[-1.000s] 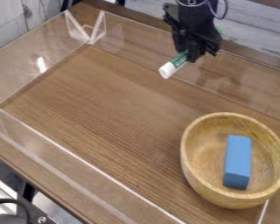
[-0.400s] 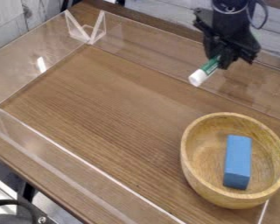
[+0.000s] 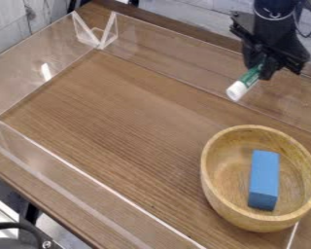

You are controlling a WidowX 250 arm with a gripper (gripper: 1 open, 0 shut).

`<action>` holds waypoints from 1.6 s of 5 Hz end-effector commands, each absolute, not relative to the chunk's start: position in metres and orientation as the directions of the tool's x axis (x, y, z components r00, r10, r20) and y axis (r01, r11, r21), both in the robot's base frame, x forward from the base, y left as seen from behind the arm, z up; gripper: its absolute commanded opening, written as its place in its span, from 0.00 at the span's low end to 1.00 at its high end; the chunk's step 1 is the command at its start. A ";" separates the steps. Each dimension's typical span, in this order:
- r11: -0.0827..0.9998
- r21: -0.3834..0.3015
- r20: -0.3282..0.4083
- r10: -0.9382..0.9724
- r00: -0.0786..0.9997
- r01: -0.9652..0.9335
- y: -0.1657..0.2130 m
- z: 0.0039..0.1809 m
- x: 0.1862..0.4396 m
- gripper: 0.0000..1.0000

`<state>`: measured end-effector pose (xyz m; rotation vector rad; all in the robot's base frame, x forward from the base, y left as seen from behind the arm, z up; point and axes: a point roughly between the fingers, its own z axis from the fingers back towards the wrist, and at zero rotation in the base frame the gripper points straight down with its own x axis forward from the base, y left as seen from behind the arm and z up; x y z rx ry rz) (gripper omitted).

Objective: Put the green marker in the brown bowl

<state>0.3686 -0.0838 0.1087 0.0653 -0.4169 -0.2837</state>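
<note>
Black gripper (image 3: 259, 64) at upper right of the view, jaws closed on the green-capped white marker (image 3: 237, 90); judged a firm enough grip for carrying. Seen below and to the left: brown wooden tabletop (image 3: 113, 122), with clear plastic edging (image 3: 90, 201) along the near left side. Noted at lower right: round light-brown wooden bowl (image 3: 220, 197), upright, thick-rimmed, holding a blue rectangular block (image 3: 263, 180) toward the right of the interior. Progress judged past the halfway point: pick-up done, delivery outstanding. Left to do: carry toward the near side of the table, line up over the bowl, lower, release. Advisable to aim for the open interior left of the block, so as to avoid propping the marker on top of it or across the rim. Located relative to the gripper: marker between the fingertips, green end uppermost and partly hidden by them, white barrel projecting below and to the left at a slant. Clearly outside the bowl, beyond the far rim and apart from it. Exact height above the tabletop: impossible to tell from this single view.
</note>
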 end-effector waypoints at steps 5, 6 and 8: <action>0.960 0.100 0.486 -0.277 0.829 0.262 -0.098 0.132 0.371 0.00; 0.959 0.094 0.491 -0.277 0.826 0.266 -0.099 0.133 0.371 0.00; 0.961 0.085 0.503 -0.268 0.822 0.262 -0.103 0.140 0.354 0.00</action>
